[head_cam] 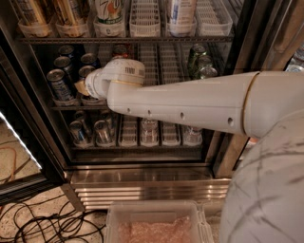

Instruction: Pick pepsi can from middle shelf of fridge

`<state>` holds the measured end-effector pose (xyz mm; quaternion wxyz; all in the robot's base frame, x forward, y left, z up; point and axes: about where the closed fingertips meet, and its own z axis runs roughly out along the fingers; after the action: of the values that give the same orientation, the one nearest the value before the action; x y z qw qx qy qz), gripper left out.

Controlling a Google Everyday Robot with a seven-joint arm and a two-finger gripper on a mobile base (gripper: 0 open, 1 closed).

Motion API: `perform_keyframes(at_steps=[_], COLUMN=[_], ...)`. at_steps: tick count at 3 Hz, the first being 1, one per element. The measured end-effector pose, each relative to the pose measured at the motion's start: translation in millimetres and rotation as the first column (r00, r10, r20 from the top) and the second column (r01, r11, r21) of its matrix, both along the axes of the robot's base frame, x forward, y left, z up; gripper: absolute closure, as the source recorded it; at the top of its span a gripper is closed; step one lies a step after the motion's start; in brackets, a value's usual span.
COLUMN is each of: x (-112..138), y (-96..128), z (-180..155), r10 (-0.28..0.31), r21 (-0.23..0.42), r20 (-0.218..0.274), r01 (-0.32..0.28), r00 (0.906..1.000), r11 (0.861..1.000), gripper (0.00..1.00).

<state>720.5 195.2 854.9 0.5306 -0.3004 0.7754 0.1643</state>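
The fridge [142,187] stands open, its stainless base rails low in the camera view. The middle shelf [64,107] holds dark-blue pepsi cans in its left lanes; the front one [60,85] stands at the shelf's edge and others [63,63] line up behind it. Green cans [198,56] stand at the right and an orange-red can [120,49] stands at the back. My white arm [190,102] reaches in from the right. My gripper [82,88] sits in the second lane, just right of the front pepsi can, mostly hidden behind the wrist [118,76].
Tall bottles [109,12] and cans stand on the level above, and small cans and clear water bottles [102,133] on the level below. The glass door [19,156] hangs open at the left. Black cables [42,223] lie on the floor. A clear plastic bin [154,223] sits in front of the base.
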Motion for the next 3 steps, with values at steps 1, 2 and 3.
perform_keyframes(at_steps=[1, 2, 3], x=[-0.3, -0.3, -0.3], y=[0.7, 0.7, 0.7], z=[0.2, 0.2, 0.2], r10=[0.002, 0.002, 0.002], r21=[-0.001, -0.001, -0.001], r20=[0.002, 0.002, 0.002], r01=[-0.002, -0.002, -0.002], r00=[1.0, 1.0, 1.0], r11=[1.0, 1.0, 1.0], gripper=[0.74, 1.0, 1.0])
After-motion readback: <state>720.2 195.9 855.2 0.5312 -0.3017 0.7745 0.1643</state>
